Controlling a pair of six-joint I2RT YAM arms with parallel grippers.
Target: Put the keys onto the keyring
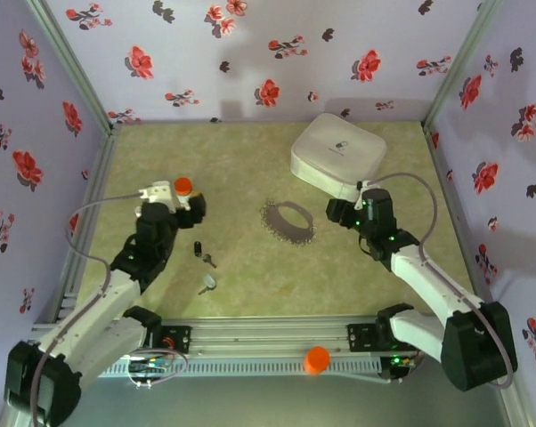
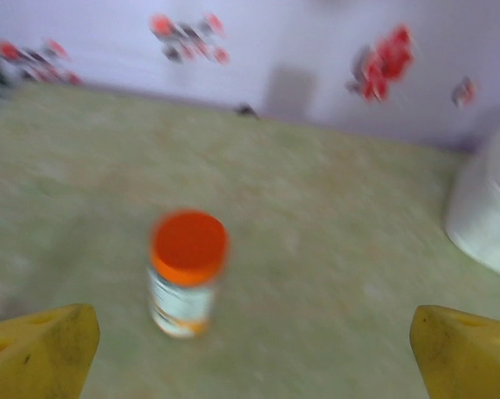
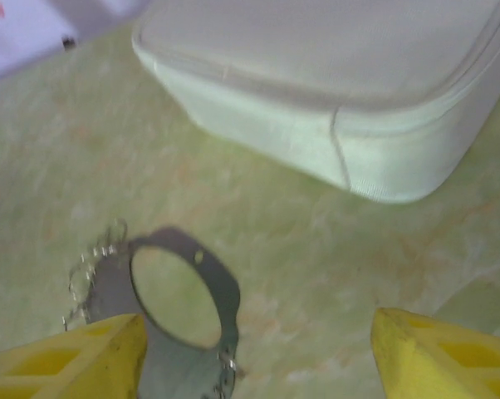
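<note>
A: The keyring lies flat on the table, a broad grey loop edged with small metal links. The right wrist view shows it low in the frame, just ahead of the fingers.

B: And the keys?

A: Both are left of the keyring and well apart from it, loose on the table. The black-headed key is the closer of the two. The silver key lies just beyond it, toward the near edge. Neither touches the keyring.

B: Claws?

A: The right gripper sits just right of the keyring. Its yellow fingers are spread wide and hold nothing. The left gripper is far left of the keyring, past the keys. It is also released and empty, fingers well apart.

B: What else is around?

A: A white box stands behind and right of the keyring, near it but not touching. An orange-capped vial stands upright far to the left. In the blurred left wrist view it is ahead of the open fingers and clear of both.
</note>
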